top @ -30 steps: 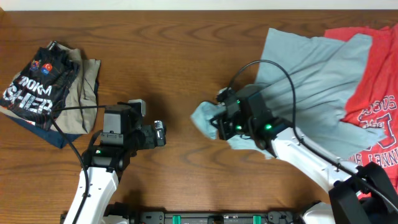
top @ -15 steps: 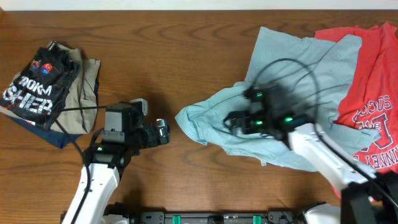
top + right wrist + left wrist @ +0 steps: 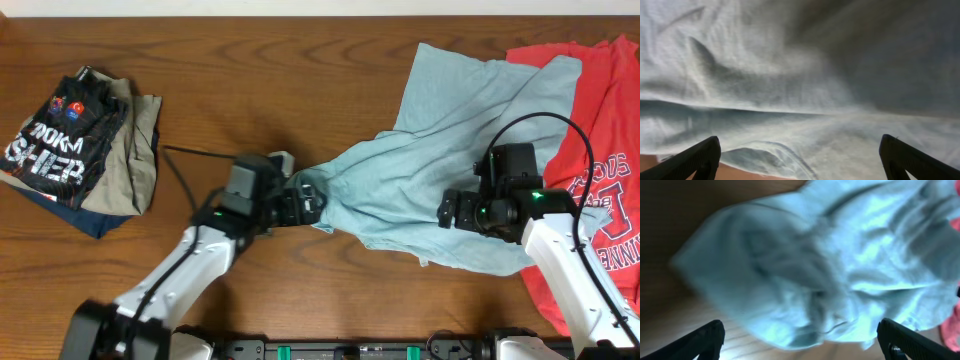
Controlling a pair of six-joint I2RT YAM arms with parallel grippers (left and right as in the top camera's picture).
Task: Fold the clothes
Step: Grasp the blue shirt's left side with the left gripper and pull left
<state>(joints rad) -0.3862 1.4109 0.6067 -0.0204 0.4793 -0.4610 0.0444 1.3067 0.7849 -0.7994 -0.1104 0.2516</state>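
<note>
The pale blue-grey T-shirt [image 3: 440, 160] lies rumpled across the right half of the table, one bunched end reaching left to the middle. My left gripper [image 3: 306, 201] is at that bunched end, open. In the left wrist view the cloth [image 3: 810, 265] covers the middle and right, blurred, and nothing is clamped between the fingertips [image 3: 702, 341]. My right gripper [image 3: 449, 212] hovers open over the shirt's lower right part; its wrist view shows only cloth [image 3: 805, 85] between the spread fingers [image 3: 920, 159]. The red T-shirt [image 3: 600, 140] with white lettering lies partly under the blue one at the right edge.
A pile of other garments [image 3: 80, 140], dark printed cloth over tan, sits at the table's left. Bare wood [image 3: 250, 90] runs between it and the blue shirt. The left arm's cable [image 3: 195, 155] trails over the wood.
The right gripper opened, let go of the blue shirt's bunched end and drew back right. The left arm swung right to that end. The shirt now reaches farther left.
</note>
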